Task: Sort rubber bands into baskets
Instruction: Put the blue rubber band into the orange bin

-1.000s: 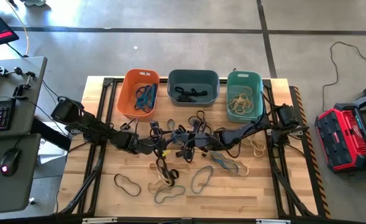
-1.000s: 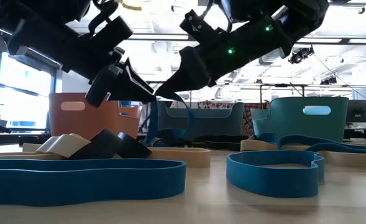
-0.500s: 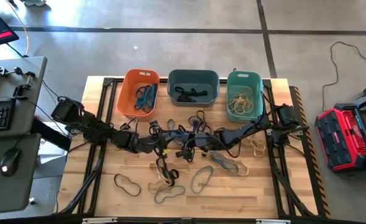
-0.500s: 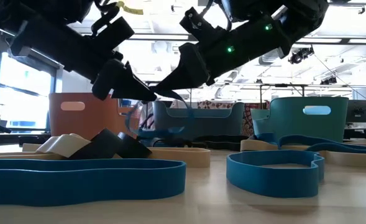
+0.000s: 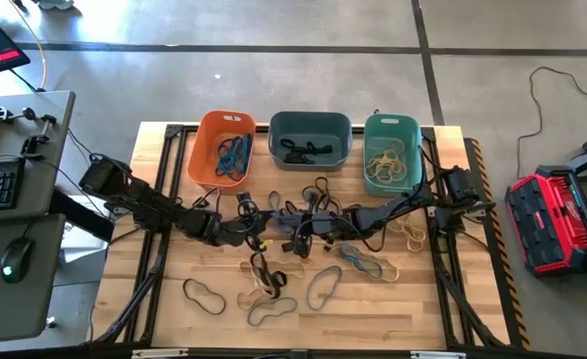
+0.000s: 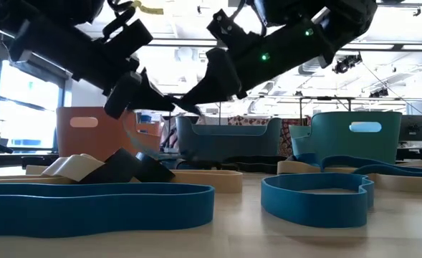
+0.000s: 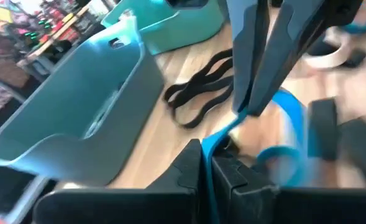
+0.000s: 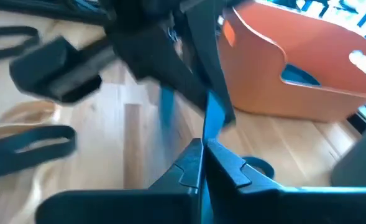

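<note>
Just in front of the slate basket (image 5: 310, 140), the left claw (image 7: 205, 163) had snapped shut onto the blue rubber band (image 7: 287, 124) that the closed right claw (image 8: 202, 149) also pinched, apparently handing it over.

In the overhead view, the arms hide the rubber bands (image 5: 303, 231) lying just before the grey basket (image 5: 310, 140). The blue band (image 7: 282, 130) near that basket blurs. The orange basket (image 8: 307, 81) is cut off.
</note>
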`<state>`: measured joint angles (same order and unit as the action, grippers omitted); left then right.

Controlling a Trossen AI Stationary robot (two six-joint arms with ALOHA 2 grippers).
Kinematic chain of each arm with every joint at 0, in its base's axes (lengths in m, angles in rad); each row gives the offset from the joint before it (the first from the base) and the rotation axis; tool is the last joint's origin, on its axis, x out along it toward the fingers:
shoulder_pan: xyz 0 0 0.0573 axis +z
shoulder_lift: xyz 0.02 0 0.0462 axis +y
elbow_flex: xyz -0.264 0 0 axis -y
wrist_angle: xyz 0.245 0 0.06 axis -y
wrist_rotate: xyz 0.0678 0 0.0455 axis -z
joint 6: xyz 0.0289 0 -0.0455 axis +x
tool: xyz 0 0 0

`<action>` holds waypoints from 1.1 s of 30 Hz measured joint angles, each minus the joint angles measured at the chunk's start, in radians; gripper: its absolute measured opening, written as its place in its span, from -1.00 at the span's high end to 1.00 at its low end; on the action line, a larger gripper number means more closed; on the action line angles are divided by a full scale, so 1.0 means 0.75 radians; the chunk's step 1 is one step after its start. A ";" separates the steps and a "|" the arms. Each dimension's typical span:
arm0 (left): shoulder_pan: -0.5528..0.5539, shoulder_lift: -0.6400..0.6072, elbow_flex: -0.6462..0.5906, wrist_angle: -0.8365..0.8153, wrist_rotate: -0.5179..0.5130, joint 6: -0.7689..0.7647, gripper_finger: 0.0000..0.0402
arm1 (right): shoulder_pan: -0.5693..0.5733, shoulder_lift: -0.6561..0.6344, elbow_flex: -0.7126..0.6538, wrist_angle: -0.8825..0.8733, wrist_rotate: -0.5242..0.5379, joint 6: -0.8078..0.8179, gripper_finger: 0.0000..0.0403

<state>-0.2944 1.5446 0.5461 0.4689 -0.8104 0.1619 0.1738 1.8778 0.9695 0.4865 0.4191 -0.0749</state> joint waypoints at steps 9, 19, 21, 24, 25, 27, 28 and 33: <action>0.148 -0.328 -0.001 -0.296 -0.020 -0.090 1.00 | 0.001 0.000 -0.001 -0.078 0.140 0.070 0.52; 0.427 -0.645 -0.001 -0.470 0.135 -0.107 1.00 | -0.005 0.000 -0.001 -0.087 0.175 0.129 0.39; 0.482 -0.685 -0.001 -0.486 0.174 -0.108 1.00 | -0.002 0.000 -0.001 -0.101 0.175 0.130 0.47; 0.567 -0.731 -0.001 -0.514 0.218 -0.110 1.00 | -0.001 0.000 -0.001 -0.122 0.174 0.130 0.62; 0.597 -0.740 -0.001 -0.520 0.231 -0.111 1.00 | -0.001 0.000 -0.001 -0.124 0.174 0.129 0.68; 0.658 -0.752 -0.001 -0.540 0.239 -0.111 1.00 | -0.002 0.000 -0.001 -0.130 0.174 0.128 0.81; 0.688 -0.754 -0.001 -0.542 0.247 -0.111 1.00 | -0.005 0.000 -0.001 -0.135 0.174 0.128 0.88; 0.858 -0.751 -0.001 -0.576 0.360 -0.136 1.00 | -0.023 0.000 -0.001 -0.140 0.168 0.128 0.95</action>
<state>0.3490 0.9810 0.5457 0.0368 -0.5407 0.0596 0.1566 1.8778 0.9691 0.3813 0.5449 0.0208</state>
